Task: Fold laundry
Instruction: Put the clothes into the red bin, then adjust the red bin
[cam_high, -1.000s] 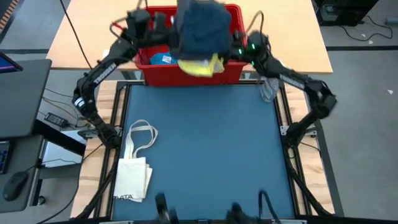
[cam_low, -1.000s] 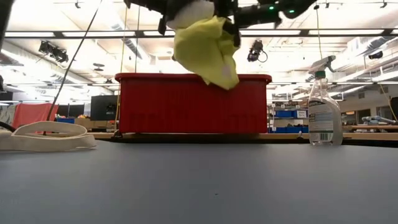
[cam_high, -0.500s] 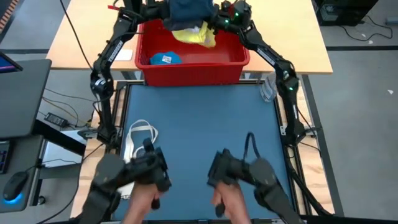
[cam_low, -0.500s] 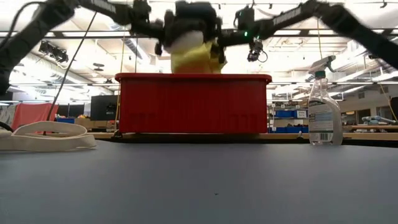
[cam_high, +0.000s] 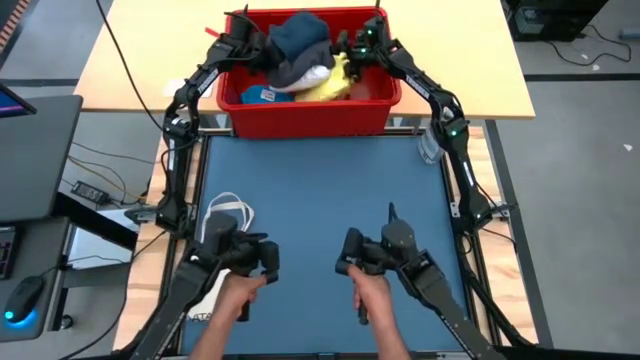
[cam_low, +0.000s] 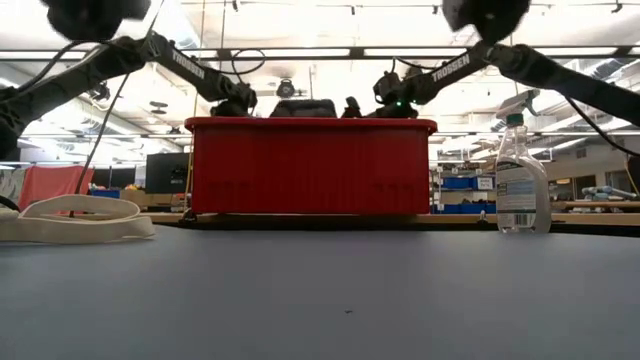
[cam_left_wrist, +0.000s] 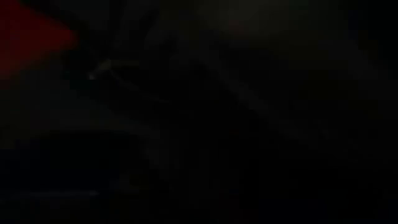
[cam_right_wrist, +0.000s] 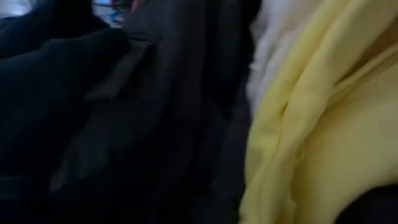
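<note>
The laundry lies heaped in the red bin (cam_high: 305, 112) beyond the table's far edge: a dark navy and grey bundle (cam_high: 296, 45) on top, white cloth (cam_high: 318, 75) and a yellow garment (cam_high: 336, 86) under its right side. My left gripper (cam_high: 250, 42) is at the heap's left side and my right gripper (cam_high: 358, 45) at its right side, both down at the bin's rim (cam_low: 310, 124). The right wrist view is filled by dark cloth (cam_right_wrist: 124, 112), white cloth (cam_right_wrist: 273, 56) and yellow cloth (cam_right_wrist: 311, 130). The left wrist view is dark.
A cream tote bag (cam_high: 226, 214) lies at the table's left side. A spray bottle (cam_low: 521, 180) stands at the far right corner. A person's hands (cam_high: 240, 298) grip two dark handles over the table's near edge. A blue item (cam_high: 265, 95) lies in the bin.
Both grippers have gone toward the table's far edge and down into the red bin with the bundle. The bundle, held high above the bin's near wall a second ago, now rests inside the bin. A person's hands with two dark handles have come in over the near edge.
</note>
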